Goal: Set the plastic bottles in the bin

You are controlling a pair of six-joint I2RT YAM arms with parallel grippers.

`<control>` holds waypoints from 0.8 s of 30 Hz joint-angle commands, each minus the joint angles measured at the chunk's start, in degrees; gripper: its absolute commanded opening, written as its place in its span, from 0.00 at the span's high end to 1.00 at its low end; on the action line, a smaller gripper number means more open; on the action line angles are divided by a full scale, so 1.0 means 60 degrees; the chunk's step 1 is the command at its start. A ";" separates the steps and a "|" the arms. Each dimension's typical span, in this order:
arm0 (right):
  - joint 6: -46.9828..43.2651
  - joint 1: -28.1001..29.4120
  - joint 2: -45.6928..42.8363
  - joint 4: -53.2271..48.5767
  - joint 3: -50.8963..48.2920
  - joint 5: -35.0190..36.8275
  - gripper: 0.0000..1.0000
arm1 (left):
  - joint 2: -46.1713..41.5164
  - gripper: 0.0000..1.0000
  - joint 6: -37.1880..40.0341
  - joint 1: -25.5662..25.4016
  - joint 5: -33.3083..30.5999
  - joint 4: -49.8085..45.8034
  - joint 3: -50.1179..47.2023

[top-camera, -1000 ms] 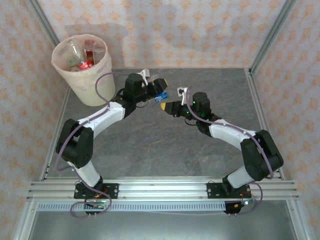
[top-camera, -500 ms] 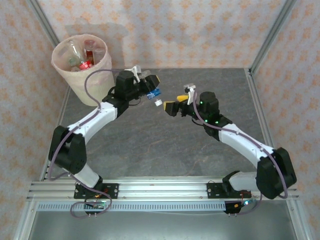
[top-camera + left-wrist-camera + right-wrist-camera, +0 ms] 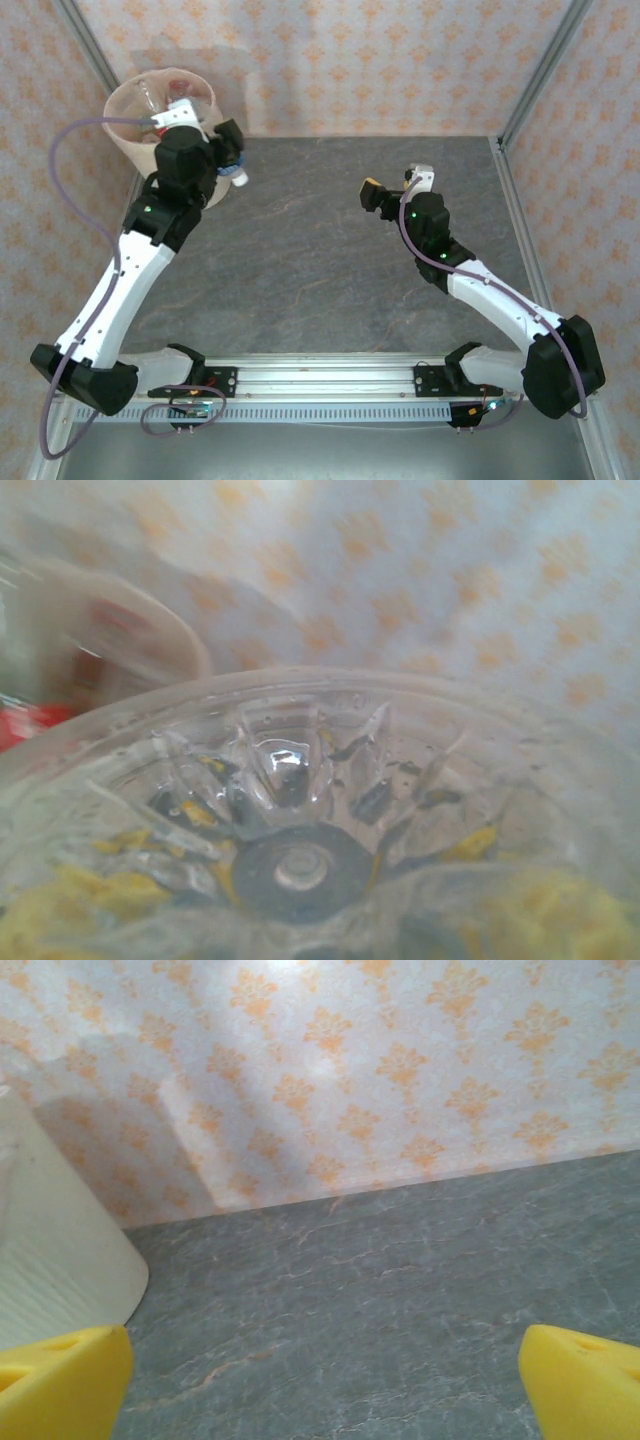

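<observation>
One clear ribbed-base bottle (image 3: 300, 820) in L gripper (image 3: 232, 156) by round cream bin (image 3: 122, 148)

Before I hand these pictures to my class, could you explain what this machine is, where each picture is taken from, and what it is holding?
These are two robot arms bolted at the near edge of a grey table, each ending in a two-finger gripper. The wide picture looks down from above and behind them. The other two come from small cameras on the wrists. The left gripper is closed on a clear plastic bottle and holds it close to the cream bin in the far left corner. Its wrist camera looks straight at the bottle's base. The right gripper is open and holds nothing. Its yellow fingertips frame the tabletop and the patterned wall.
</observation>
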 commanded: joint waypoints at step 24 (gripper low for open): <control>0.0464 -0.0081 0.0234 -0.0298 0.0035 0.0653 0.01 | 0.5558 0.49 0.0589 0.5593 0.0792 -0.4042 0.7155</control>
